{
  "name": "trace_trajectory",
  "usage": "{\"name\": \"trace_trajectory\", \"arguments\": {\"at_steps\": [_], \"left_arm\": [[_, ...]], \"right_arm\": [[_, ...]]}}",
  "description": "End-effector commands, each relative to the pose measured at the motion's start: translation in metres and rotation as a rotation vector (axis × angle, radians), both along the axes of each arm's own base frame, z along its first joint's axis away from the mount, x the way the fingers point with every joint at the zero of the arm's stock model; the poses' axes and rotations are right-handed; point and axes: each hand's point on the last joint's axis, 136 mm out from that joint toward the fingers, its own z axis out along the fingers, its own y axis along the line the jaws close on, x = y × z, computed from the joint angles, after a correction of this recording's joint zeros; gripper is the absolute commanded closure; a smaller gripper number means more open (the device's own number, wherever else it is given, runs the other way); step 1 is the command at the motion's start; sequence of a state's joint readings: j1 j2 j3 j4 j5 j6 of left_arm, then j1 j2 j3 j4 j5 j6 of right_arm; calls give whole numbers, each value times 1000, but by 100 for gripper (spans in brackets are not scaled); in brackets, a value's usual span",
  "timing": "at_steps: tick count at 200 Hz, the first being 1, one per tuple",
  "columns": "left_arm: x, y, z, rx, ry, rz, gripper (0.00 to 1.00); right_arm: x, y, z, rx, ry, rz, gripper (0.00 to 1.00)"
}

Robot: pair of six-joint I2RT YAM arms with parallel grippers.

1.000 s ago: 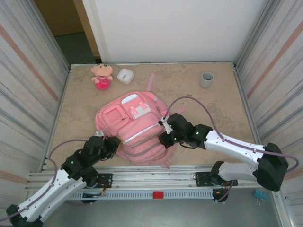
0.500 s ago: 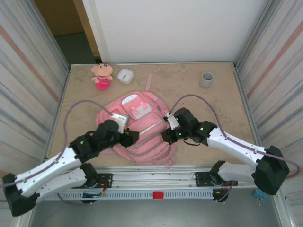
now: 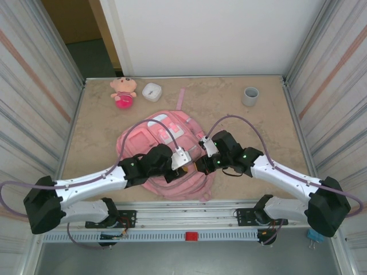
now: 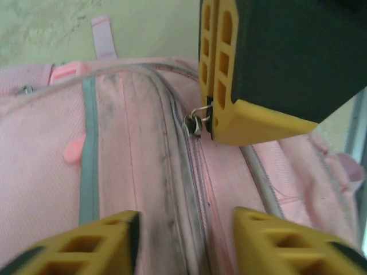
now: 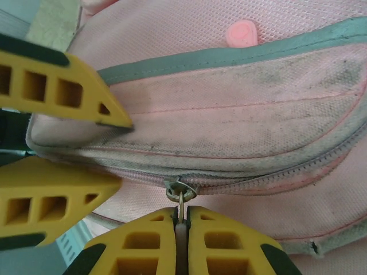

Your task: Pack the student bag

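Right gripper [image 5: 182, 215] tight, left gripper [image 4: 183, 222] seemingly parted.

I count one pink backpack [image 3: 135, 143], one plush doll [image 3: 123, 91], one white box [image 3: 151, 91], one grey cup [image 3: 250, 96], my left pincer [image 4: 184, 220] and right pincer [image 5: 180, 223].

Overhead: left arm [image 3: 97, 180] and right arm [image 3: 281, 172] cover the backpack's middle from its left and right sides.
Left wrist view: left gripper [image 4: 184, 220] blurred and cut off at 6 o'clock; whether it pinches fabric is undetermined.
Right wrist view: zipper pull [image 5: 180, 189] tab buried inside the right gripper [image 5: 180, 209].
White item [image 3: 151, 91] at 11 o'clock overhead: too small to identify.
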State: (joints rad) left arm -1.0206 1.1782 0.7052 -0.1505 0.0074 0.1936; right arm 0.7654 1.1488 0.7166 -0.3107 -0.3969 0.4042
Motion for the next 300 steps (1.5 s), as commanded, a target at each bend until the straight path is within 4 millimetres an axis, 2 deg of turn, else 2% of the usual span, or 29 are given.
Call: {"name": "trace_trajectory", "arguments": {"at_steps": [1, 8, 18, 45, 57, 72, 93, 105, 109, 123, 130, 148, 173, 195, 217, 227, 241, 248, 273, 300], "left_arm": [[4, -5, 11, -11, -76, -43, 87], [1, -2, 8, 6, -80, -57, 95], [-5, 3, 7, 23, -89, -91, 100], [-26, 20, 5, 59, -87, -213, 100], [-28, 23, 9, 66, -130, -217, 100], [-36, 29, 8, 105, -139, -276, 100], [-31, 43, 8, 166, -152, -229, 99], [-29, 50, 11, 182, -143, -193, 93], [-29, 51, 11, 182, -136, -183, 86], [-35, 45, 21, 136, -120, -195, 54], [-39, 39, 28, 102, -122, -212, 47], [-41, 18, 49, 33, -171, -229, 40], [-39, -15, 65, 3, -219, -265, 39], [-26, -36, 56, 35, -228, -252, 42], [-9, -45, 37, 83, -247, -194, 45], [-2, -45, 29, 101, -261, -161, 52], [4, -44, 21, 112, -275, -135, 70], [3, -43, 18, 114, -271, -140, 77], [-7, -40, 10, 109, -242, -195, 98], [-26, -37, 7, 91, -222, -298, 100]], "right_arm": [[5, -3, 13, 56, -22, -18, 100], [8, -7, 14, 60, -22, -35, 100], [13, -14, 12, 56, -14, -64, 100], [30, -42, 3, 43, 13, -179, 100], [35, -52, 0, 39, 27, -216, 100], [26, -45, 7, 59, 12, -155, 100], [13, -33, 12, 56, -29, -93, 100], [7, -29, 10, 53, -25, -69, 100], [6, -28, 10, 57, -25, -63, 100], [0, -22, 12, 80, -22, -34, 100], [-3, -19, 13, 89, -24, -20, 100], [-5, -17, 16, 99, -35, -12, 100], [-9, -15, 18, 107, -35, -5, 100], [-10, -15, 16, 107, -30, -2, 100], [-11, -14, 16, 111, -30, 7, 100], [-11, -14, 17, 114, -31, 11, 100], [-13, -14, 20, 122, -41, 19, 100], [-12, -15, 24, 132, -55, 17, 100], [-3, -23, 20, 121, -51, -31, 100], [22, -36, 20, 133, -43, -151, 100]]}}
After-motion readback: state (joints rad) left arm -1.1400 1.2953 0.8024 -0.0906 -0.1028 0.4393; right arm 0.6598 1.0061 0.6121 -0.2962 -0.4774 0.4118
